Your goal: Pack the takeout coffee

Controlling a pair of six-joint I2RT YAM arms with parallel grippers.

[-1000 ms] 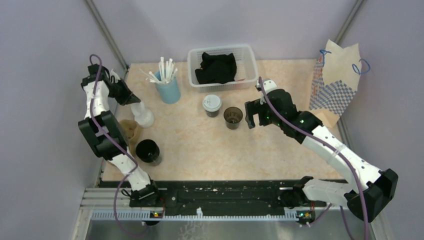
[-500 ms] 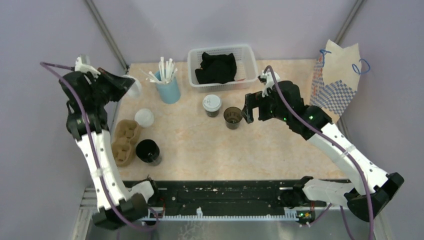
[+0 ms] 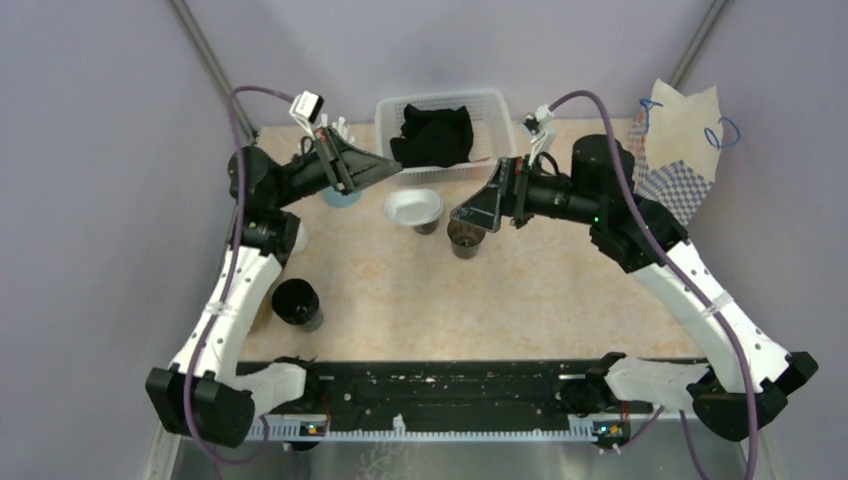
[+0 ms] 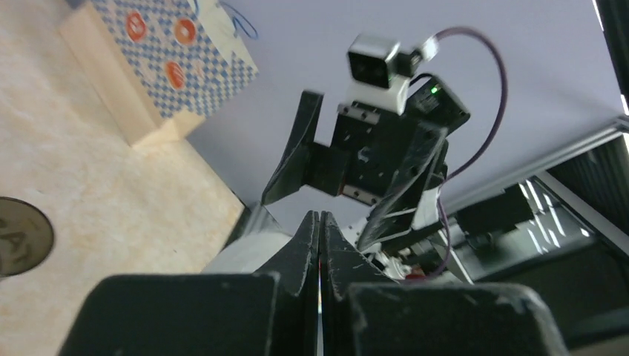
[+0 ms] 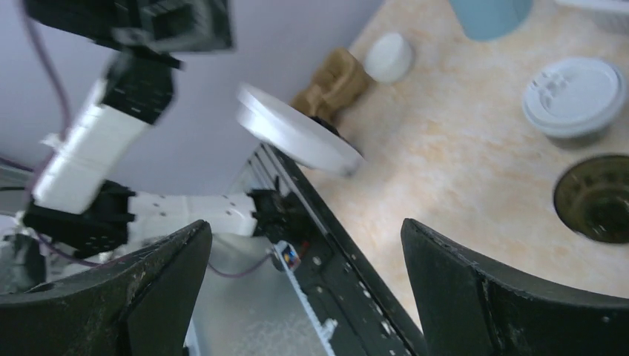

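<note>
A dark takeout cup with a white lid [image 5: 575, 96] stands mid-table, and an open dark cup [image 3: 466, 235] stands right of it, also in the right wrist view [image 5: 601, 196]. A loose white lid [image 3: 412, 207] hangs in the air above the lidded cup with nothing holding it; the right wrist view shows it too [image 5: 297, 137]. My left gripper [image 3: 393, 164] is raised behind it, shut and empty [image 4: 320, 215]. My right gripper [image 3: 478, 205] is open and empty above the open cup [image 5: 305, 222]. The brown pulp carrier [image 5: 334, 81] lies at the left, behind my left arm.
An all-black cup [image 3: 297, 303] stands front left and a white capped cup [image 5: 389, 58] sits by the carrier. A white basket [image 3: 495, 100] with black cloth is at the back, next to a blue straw holder [image 5: 489, 11]. A paper bag [image 3: 675, 150] stands at the right.
Both arms rose and swung toward the middle. My left gripper carried the white lid from the back left over the table centre. The lid is now apart from its fingers.
</note>
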